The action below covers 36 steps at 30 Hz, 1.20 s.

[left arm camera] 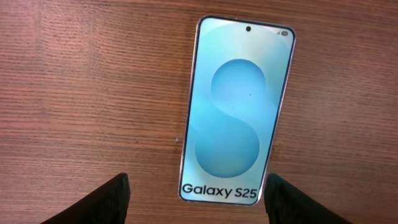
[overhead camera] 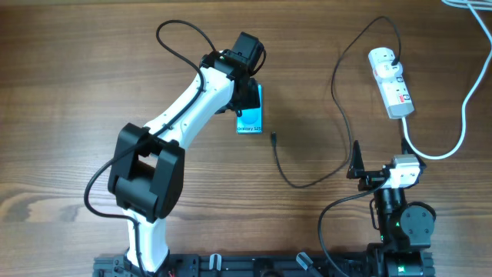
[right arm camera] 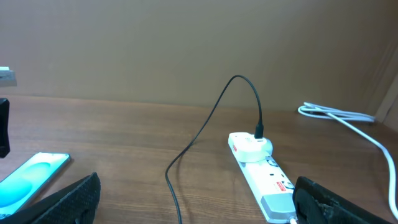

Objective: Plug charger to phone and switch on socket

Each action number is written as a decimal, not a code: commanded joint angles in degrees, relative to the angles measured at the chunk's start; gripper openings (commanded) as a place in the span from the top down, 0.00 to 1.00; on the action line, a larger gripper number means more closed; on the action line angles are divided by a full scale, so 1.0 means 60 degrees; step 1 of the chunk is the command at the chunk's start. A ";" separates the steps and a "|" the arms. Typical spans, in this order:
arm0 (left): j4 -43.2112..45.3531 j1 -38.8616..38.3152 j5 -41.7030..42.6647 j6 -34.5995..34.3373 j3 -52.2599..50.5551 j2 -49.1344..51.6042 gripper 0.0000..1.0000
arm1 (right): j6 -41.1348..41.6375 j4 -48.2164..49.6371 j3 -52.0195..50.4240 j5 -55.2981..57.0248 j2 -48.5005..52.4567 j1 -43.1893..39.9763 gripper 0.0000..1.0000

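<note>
The left jaws hang apart, straddling the near end of the phone [left arm camera: 236, 106] at centre. The right jaws gape too, near right. The charger [overhead camera: 333, 85] trails from the socket [overhead camera: 390, 81] far right, its tip loose just right of the phone.
</note>
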 commanded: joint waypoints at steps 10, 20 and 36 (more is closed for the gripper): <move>0.1056 -0.0284 0.0208 -0.0055 -0.0535 -0.0077 0.04 | -0.0164 0.0026 -0.0011 0.0011 -0.0018 0.0036 0.00; 0.1993 -0.0532 0.0164 -0.0055 -0.0568 0.0820 0.00 | -0.0164 0.0026 -0.0011 0.0011 -0.0018 0.0036 0.00; 0.2299 -0.0484 -0.0430 -0.0062 -0.0568 0.1086 0.01 | -0.0160 0.0026 -0.0011 0.0011 -0.0018 0.0036 0.00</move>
